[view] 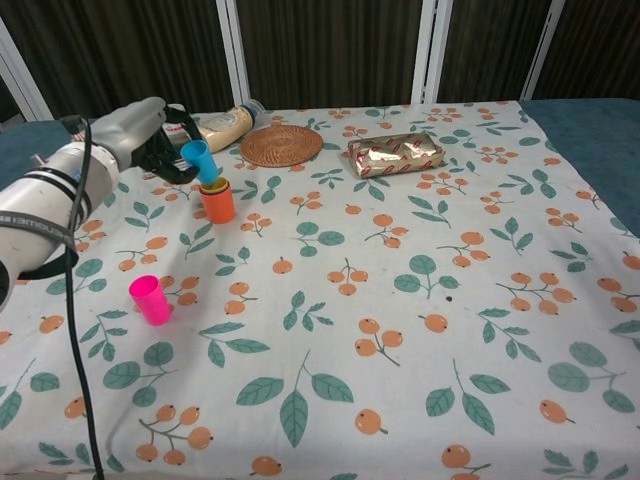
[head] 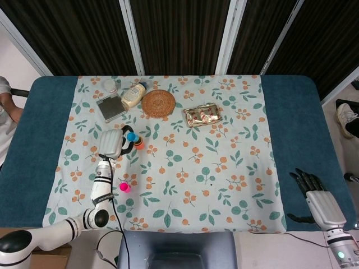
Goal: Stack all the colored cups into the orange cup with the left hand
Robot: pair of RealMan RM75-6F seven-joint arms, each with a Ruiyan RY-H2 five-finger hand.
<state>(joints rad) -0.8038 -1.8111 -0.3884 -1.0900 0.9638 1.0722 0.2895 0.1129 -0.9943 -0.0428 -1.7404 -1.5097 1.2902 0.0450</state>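
1. The left hand (view: 150, 140) is pinching the blue cup (view: 199, 160) in its fingers (head: 128, 147), tilted, just above the orange cup (view: 217, 202).
2. The orange cup is standing upright below the fingertips, a yellow cup (view: 214, 185) nested inside it.
3. The pink cup (view: 150, 300) is sitting alone, well apart from the hand.
4. The right hand (head: 314, 193) is held above the table's edge, fingers straight and slightly apart, holding nothing.

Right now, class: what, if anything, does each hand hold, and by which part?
The left hand holds the blue cup by its side wall, tilted just above the orange cup. The right hand holds nothing.
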